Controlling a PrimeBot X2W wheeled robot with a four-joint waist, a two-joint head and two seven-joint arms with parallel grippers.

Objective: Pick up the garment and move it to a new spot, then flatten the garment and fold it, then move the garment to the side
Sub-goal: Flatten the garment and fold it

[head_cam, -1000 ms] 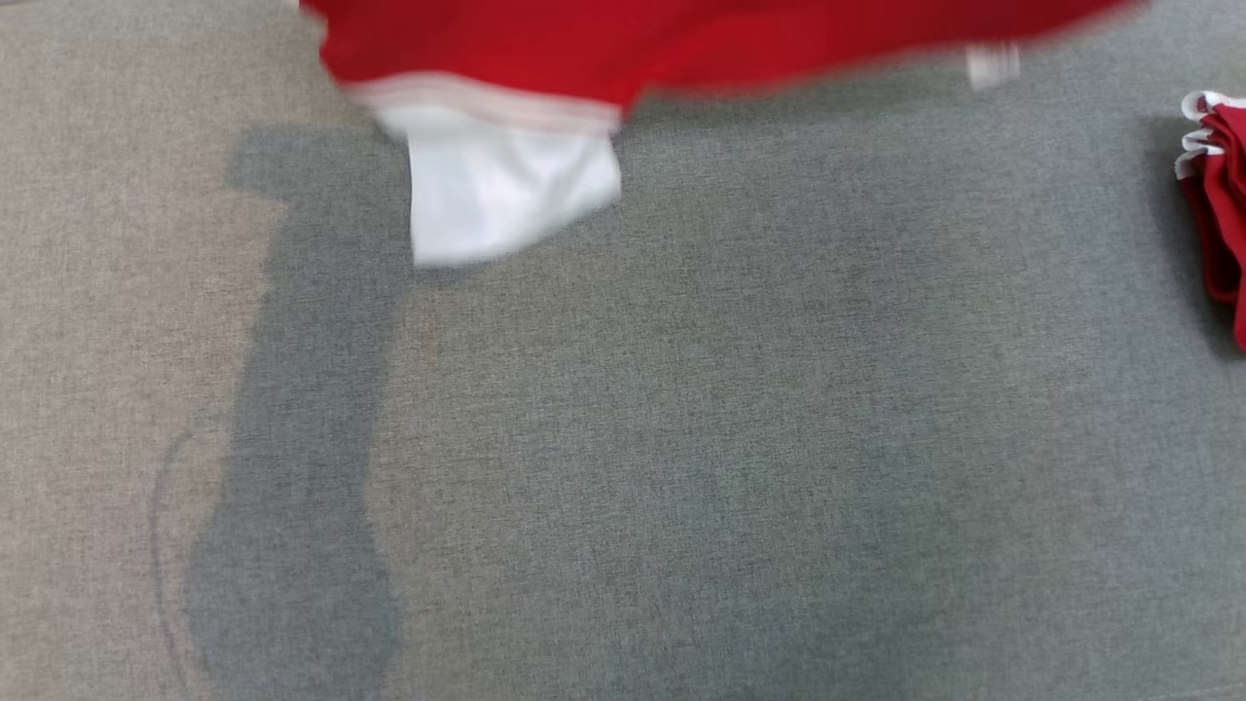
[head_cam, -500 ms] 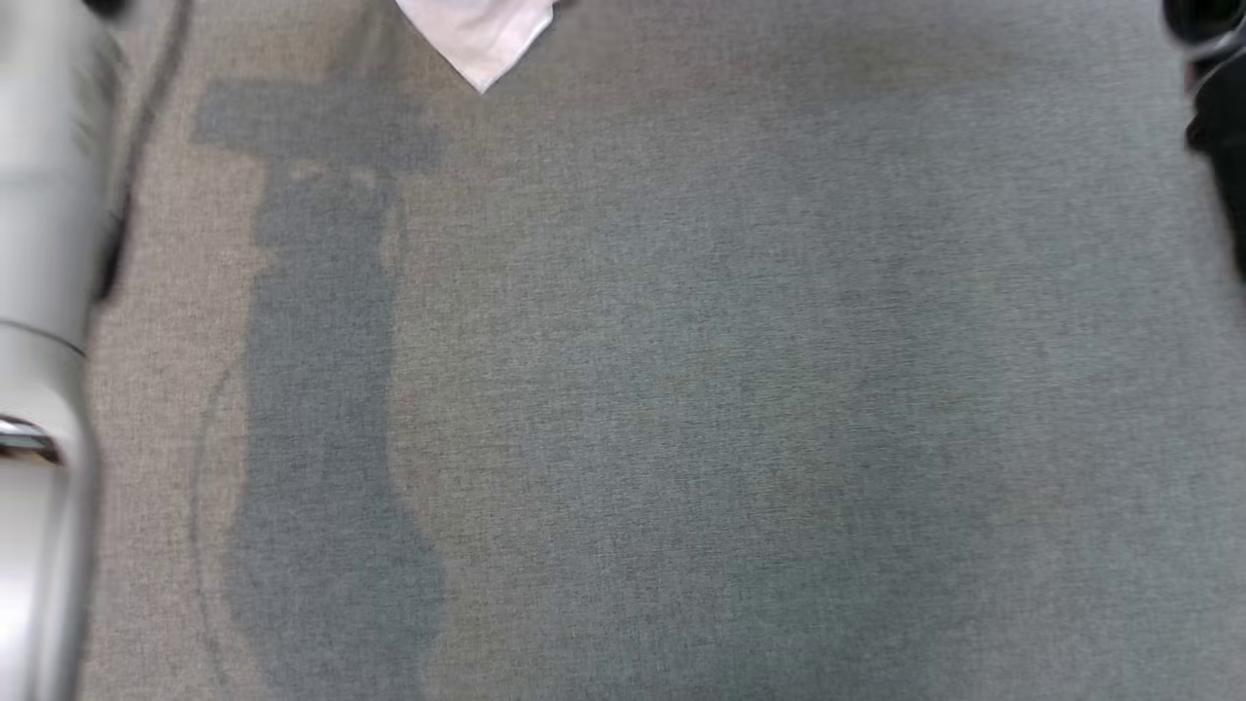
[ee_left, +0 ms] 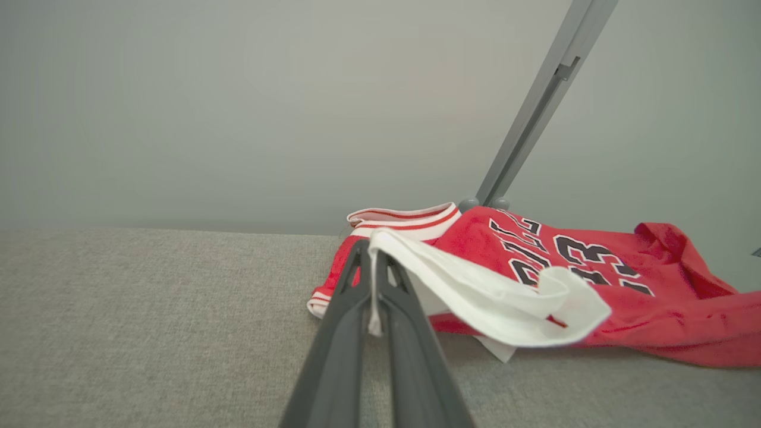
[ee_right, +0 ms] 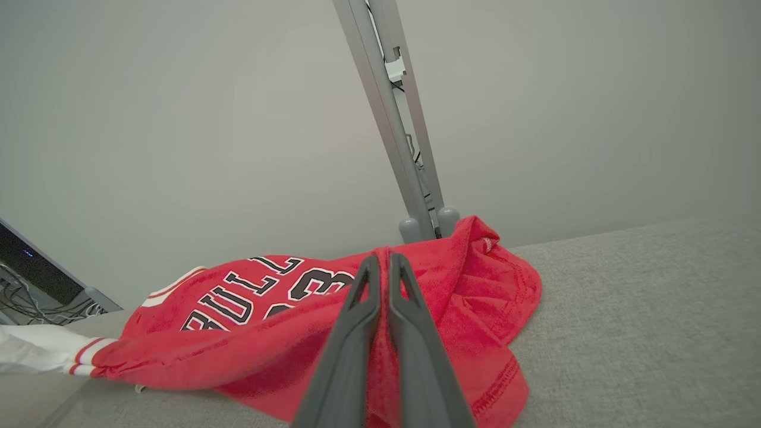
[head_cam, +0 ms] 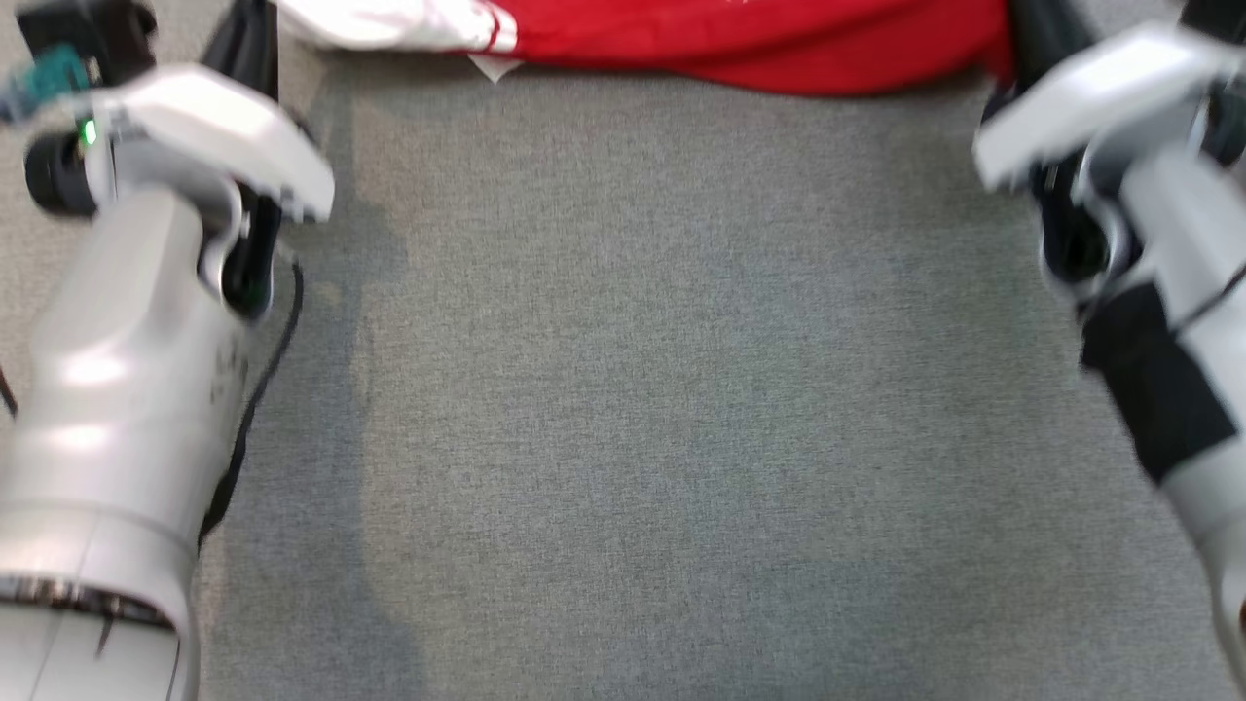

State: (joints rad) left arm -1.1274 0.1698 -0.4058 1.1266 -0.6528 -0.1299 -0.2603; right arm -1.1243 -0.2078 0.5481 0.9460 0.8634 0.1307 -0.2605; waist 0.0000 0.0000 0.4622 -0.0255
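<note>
**Both ends pinched, garment not yet spread**

The garment (head_cam: 740, 39), a red jersey with black lettering, lay at the far edge of the table (head_cam: 633, 389), crumpled and sagging, lettering up. A grey post (ee_right: 392, 119) rose just behind it.

The left gripper (ee_left: 373, 252) had its fingers pressed together on a white strip (ee_left: 493, 291) at one end of the garment. The strip ran up from the heap to the fingertips, so that end was lifted a little. The right gripper (ee_right: 383, 261) was likewise closed, pinching a fold of red cloth at the other end, with the hem drooping to the table beside it. In the head view the two arms stood well apart, one at each side, with the garment stretched loosely between them and bare table in front.

By my reading, the step in hand was the end of the move or the start of the flattening: the cloth was held at two ends but bunched in the middle, with nothing folded.

The next move would call for both pinches to hold while the arms drew apart enough to take up the slack, then pulled the garment towards the robot onto the bare table so that it laid itself out flat. Uneven pull would risk slipping the thin white strip from the left fingers. How firm that hold was could not be told.
</note>
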